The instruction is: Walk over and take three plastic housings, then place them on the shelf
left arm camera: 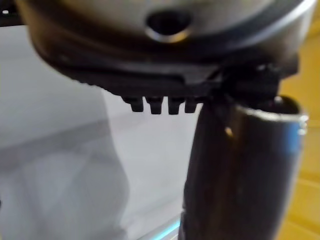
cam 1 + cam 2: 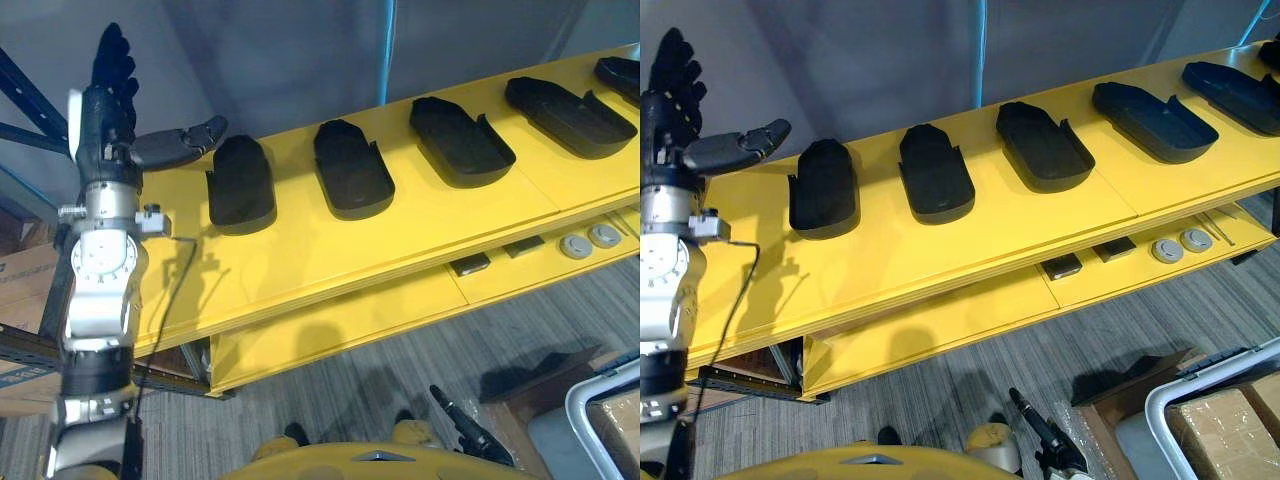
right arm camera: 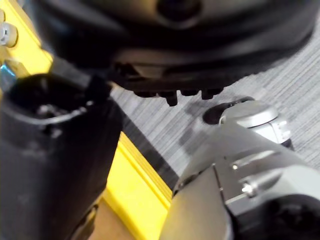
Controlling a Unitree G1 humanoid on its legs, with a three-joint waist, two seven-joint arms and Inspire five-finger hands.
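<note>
A plain grey wall (image 2: 300, 60) spans 12 o'clock, with a thin pale-blue vertical strip (image 2: 386, 50) near 1 o'clock and dark blue rack beams (image 2: 20, 132) at 10 o'clock. In front of it a long yellow shelf (image 2: 400, 240) runs slantwise from 8 o'clock up to 2 o'clock, with a lower yellow tier (image 2: 330, 335) showing beneath its front edge. Grey ribbed carpet (image 2: 400, 370) covers the floor from 6 to 4 o'clock, where a cardboard box (image 2: 1225, 425) sits inside a white-rimmed container (image 2: 1152, 420), and even light leaves soft shadows on the carpet.
</note>
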